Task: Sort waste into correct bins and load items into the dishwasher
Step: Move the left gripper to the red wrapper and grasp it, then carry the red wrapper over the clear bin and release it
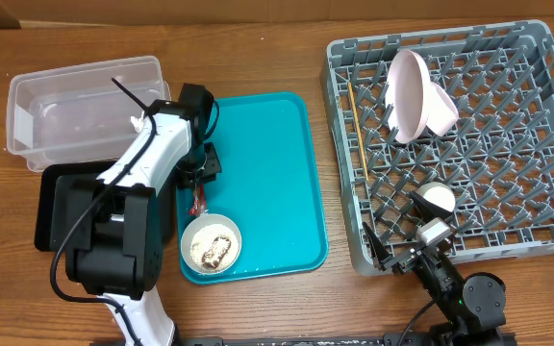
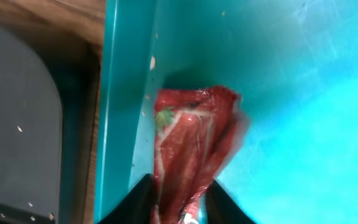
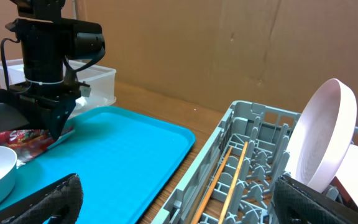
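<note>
My left gripper (image 1: 200, 185) points down at the teal tray's left edge. Its fingers (image 2: 179, 202) are closed on the narrow red snack wrapper (image 2: 191, 143), which also shows in the overhead view (image 1: 198, 200) and the right wrist view (image 3: 33, 140). A white bowl (image 1: 211, 245) with rice-like food scraps (image 1: 212, 252) sits on the teal tray just below it. The grey dish rack (image 1: 537, 144) holds the pinkish plate (image 1: 407, 96) upright, the small cup (image 1: 438, 199) and the chopsticks (image 1: 357, 130). My right gripper (image 3: 179, 205) is open and empty at the rack's front left corner. The tissue is in the clear tub, partly hidden by my left arm.
The clear tub (image 1: 75, 96) stands at the back left. The black tray (image 1: 51, 207) lies left of the teal tray (image 1: 267, 163), partly under my left arm. Another white dish (image 1: 442, 111) leans behind the plate. Bare wood shows between the teal tray and the rack.
</note>
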Robot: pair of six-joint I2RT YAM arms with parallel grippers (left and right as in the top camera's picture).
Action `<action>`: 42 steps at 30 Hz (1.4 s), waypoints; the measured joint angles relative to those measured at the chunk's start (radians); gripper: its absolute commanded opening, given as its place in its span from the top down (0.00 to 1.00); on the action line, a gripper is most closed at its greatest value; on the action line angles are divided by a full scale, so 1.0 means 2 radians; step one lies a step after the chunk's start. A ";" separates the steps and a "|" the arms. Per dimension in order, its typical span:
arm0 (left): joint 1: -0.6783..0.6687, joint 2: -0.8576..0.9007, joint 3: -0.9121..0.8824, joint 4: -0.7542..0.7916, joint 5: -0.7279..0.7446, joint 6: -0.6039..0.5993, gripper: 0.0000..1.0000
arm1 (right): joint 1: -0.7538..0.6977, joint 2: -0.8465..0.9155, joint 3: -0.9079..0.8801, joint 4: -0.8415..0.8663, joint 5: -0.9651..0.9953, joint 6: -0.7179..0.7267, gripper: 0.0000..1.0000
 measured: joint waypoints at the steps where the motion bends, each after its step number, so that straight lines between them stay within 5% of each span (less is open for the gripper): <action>1: 0.000 0.000 0.000 0.002 -0.002 0.001 0.94 | 0.000 0.000 0.000 0.000 0.000 0.000 0.00; 9: 0.004 0.000 0.018 -0.049 0.005 -0.001 0.96 | 0.000 0.000 0.000 0.000 0.000 0.000 0.00; 16: 0.023 0.000 0.190 -0.143 0.010 -0.001 0.96 | 0.000 0.000 0.000 0.000 0.000 0.000 0.00; 23: 0.055 -0.006 0.274 -0.111 -0.008 -0.001 0.96 | 0.000 0.000 0.000 0.000 0.000 0.000 0.00; 26: 0.086 -0.005 0.274 -0.078 -0.015 -0.003 0.82 | 0.000 0.000 0.000 0.000 0.000 0.000 0.00; 29: 0.125 -0.001 0.274 -0.046 -0.020 -0.011 0.80 | 0.000 0.000 0.000 0.000 0.000 0.000 0.00; 32: 0.154 0.014 0.275 -0.020 -0.016 -0.016 0.53 | 0.000 0.000 0.000 0.000 0.000 0.000 0.00; 37: 0.180 0.046 0.275 -0.014 0.007 -0.002 0.25 | 0.000 0.000 0.000 0.000 0.000 0.000 0.00; 42: 0.179 0.050 0.316 -0.133 0.027 0.038 0.48 | 0.000 0.000 0.000 0.000 0.000 0.000 0.00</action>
